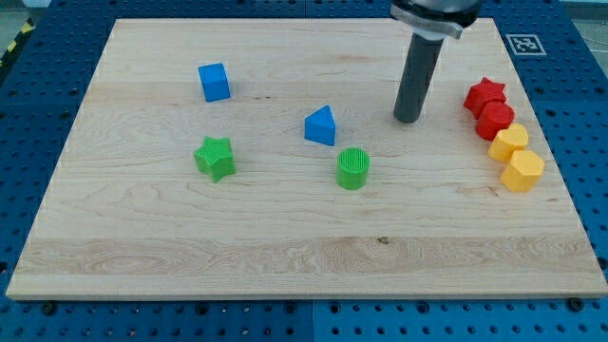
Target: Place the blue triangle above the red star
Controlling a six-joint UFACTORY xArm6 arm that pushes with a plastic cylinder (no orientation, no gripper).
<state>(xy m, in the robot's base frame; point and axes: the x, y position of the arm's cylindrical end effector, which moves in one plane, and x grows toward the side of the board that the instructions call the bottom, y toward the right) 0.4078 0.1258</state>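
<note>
Currently my tip (408, 120) rests apart at three o'clock of the blue triangular block (321, 126), apex pointing twelve o'clock, red star-shaped block (484, 93) farther along.

A straight, smooth rod (416, 78), dark grey and round like a thick peg, hangs from a wider black collar (435, 16) with a pale rim at the view's top. My tip (408, 119) ends flat and blunt.

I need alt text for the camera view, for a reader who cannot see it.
On a wooden board, my tip rests between the blue triangle block on the view's left and the red star block on the view's right, touching neither.
</note>
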